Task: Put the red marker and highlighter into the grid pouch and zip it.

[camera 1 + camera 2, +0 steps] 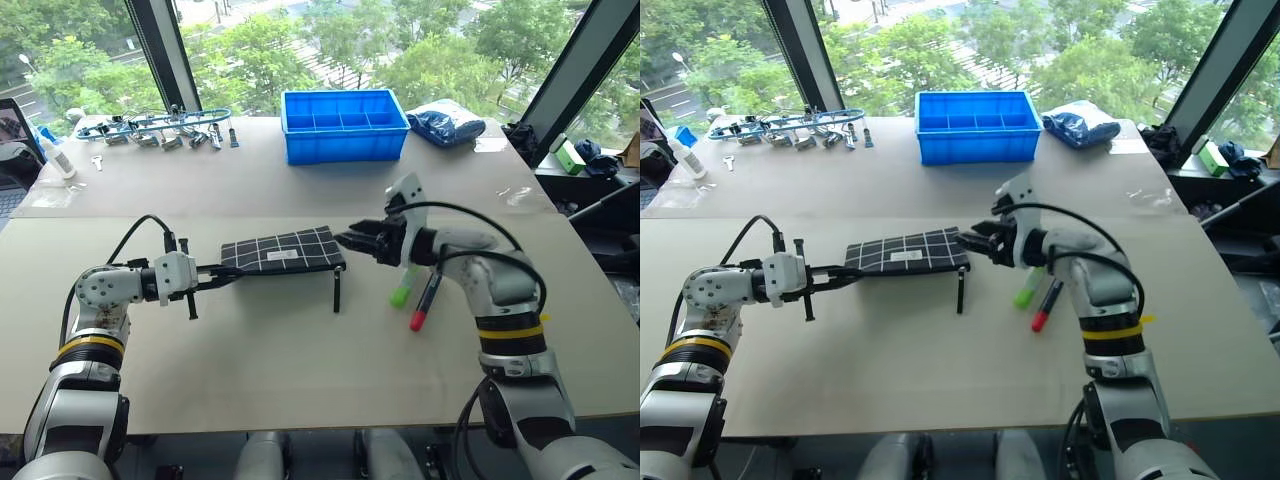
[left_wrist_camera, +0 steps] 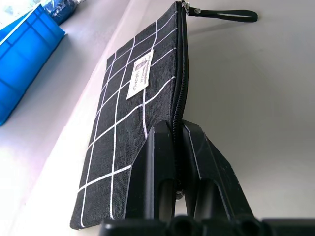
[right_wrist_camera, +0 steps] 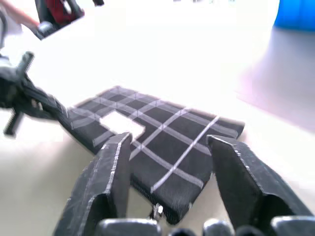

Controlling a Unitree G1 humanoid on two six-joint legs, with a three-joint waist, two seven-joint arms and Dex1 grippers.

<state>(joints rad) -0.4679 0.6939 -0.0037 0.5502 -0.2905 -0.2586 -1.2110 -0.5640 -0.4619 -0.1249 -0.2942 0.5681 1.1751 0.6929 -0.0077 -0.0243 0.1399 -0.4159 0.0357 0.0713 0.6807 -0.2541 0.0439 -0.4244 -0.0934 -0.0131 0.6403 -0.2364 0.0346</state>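
The grid pouch [image 1: 283, 250], black with white lines and a small white label, hangs level a little above the table. My left gripper [image 1: 225, 272] is shut on its left end, pinching the zipper edge [image 2: 180, 105] between both fingers. The zipper strap [image 1: 338, 288] dangles from the pouch's right end. My right gripper [image 1: 347, 240] is open at that right end, with the pouch corner [image 3: 197, 172] between and just beyond its fingers [image 3: 113, 167], holding nothing. The light green highlighter [image 1: 402, 291] and the red marker [image 1: 424, 307] lie side by side on the table under my right forearm.
A blue plastic bin [image 1: 344, 125] stands at the back centre on the far table. A row of tools [image 1: 150, 128] lies back left and a blue bag [image 1: 447, 122] back right. A white bottle [image 1: 57, 160] stands at the far left.
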